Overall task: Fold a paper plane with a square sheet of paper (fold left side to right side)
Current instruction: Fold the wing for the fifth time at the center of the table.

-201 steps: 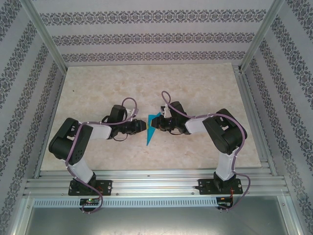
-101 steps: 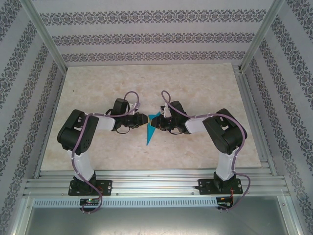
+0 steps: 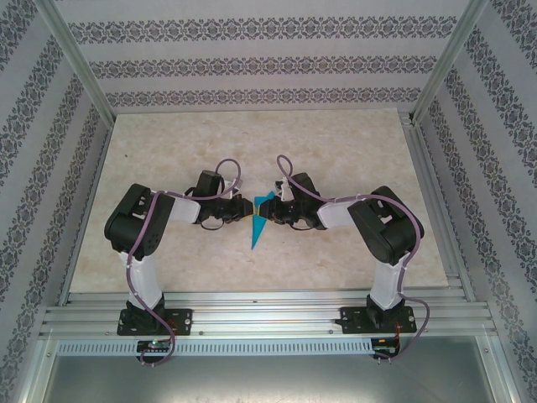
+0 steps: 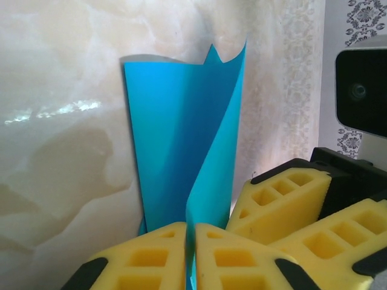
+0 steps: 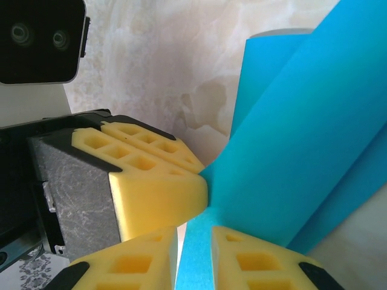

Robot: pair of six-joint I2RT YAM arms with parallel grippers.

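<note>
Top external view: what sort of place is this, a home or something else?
Most likely a purpose-built robot test cell, not a home: an aluminium frame encloses it, patterned panels line the walls, and the left arm and right arm are bolted to a rail at the edge of a marble-look table.

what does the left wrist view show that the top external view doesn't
Left wrist: close up, the teal paper with a raised curling flap, and the left fingers pinched shut on its near edge. Top external: the left arm and right arm whole, the marble table, the patterned walls. Shared: the teal paper, with left fingers and right fingers meeting at it.
</note>
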